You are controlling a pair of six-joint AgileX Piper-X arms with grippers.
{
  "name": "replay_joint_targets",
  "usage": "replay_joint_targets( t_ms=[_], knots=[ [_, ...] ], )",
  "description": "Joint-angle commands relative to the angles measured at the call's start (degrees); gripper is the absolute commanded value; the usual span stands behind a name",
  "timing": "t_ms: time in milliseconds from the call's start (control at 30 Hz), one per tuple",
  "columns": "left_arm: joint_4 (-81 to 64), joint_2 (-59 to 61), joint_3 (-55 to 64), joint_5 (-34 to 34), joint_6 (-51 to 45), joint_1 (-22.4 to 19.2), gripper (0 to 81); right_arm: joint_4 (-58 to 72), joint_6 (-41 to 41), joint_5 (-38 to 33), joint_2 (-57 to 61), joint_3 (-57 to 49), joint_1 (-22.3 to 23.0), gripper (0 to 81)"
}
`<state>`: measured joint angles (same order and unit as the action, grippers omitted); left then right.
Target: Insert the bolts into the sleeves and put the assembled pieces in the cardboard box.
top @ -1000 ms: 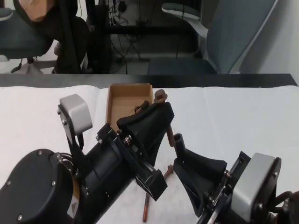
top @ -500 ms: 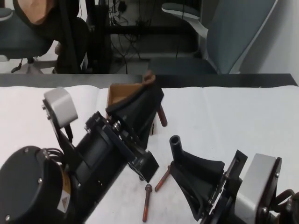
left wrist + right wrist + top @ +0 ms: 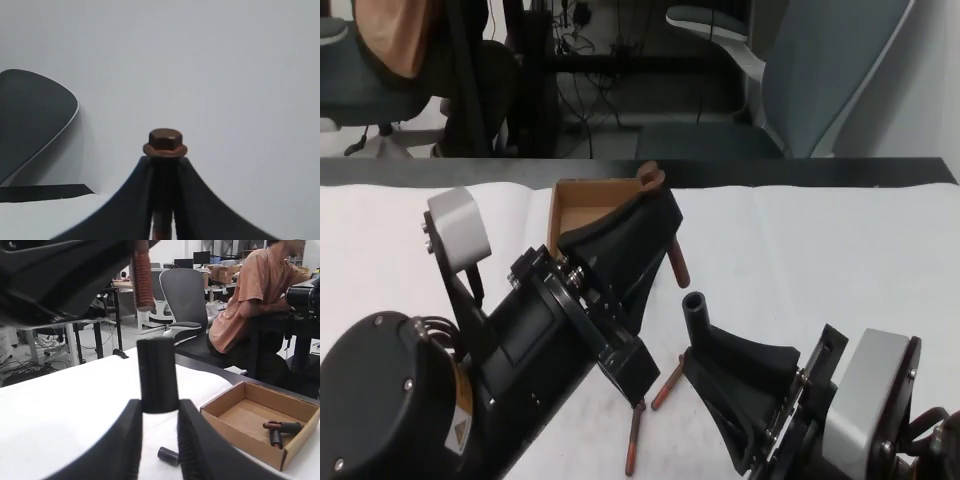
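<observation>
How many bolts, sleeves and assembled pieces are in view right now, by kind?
Bolts: 3, one in the left gripper, two on the cloth.
Sleeves: 2, one in the right gripper, one on the cloth.
Assembled pieces: 2, in the box.
Total: 7.

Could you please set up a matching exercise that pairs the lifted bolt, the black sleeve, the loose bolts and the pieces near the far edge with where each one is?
Things
1. lifted bolt
2. black sleeve
3. two loose bolts
4. two brown-and-dark pieces

Places
A. inside the cardboard box
B. clamped in the left gripper
C. lying on the white cloth
D. clamped in the right gripper

Pairs: 1-B, 2-D, 3-C, 4-A
</observation>
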<state>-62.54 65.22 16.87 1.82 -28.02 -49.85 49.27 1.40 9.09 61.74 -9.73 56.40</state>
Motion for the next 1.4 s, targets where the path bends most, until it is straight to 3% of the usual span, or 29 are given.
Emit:
replay_joint_targets(
  t_ms=[0,167,1000,1167,1233,1367],
  knots=[
    [0.59,-0.84,0.09,1.85,-0.35,0.03,1.8,0.32,0.1,0.0,-0.02,-0.58,0.05,0.6],
    [2.78,-0.84,0.09,4.26,-1.55,-0.07,1.8,0.32,0.1,0.0,-0.02,-0.58,0.05,0.6],
    [7.41,-0.71,0.09,3.46,1.48,0.04,1.8,0.7,2.07,-3.0,-0.02,-0.58,0.05,0.6],
    [7.23,-0.71,0.09,8.8,1.48,-0.02,0.1,0.67,2.07,-1.82,-0.02,-0.7,0.05,0.6],
    [7.25,-0.71,0.09,11.63,1.48,-0.02,9.9,0.67,2.07,-1.7,-0.02,-0.94,0.05,0.6],
    [7.66,-0.71,0.09,12.91,1.48,-0.02,49.3,0.77,2.07,-1.73,-0.02,-0.95,0.05,0.6]
  ],
)
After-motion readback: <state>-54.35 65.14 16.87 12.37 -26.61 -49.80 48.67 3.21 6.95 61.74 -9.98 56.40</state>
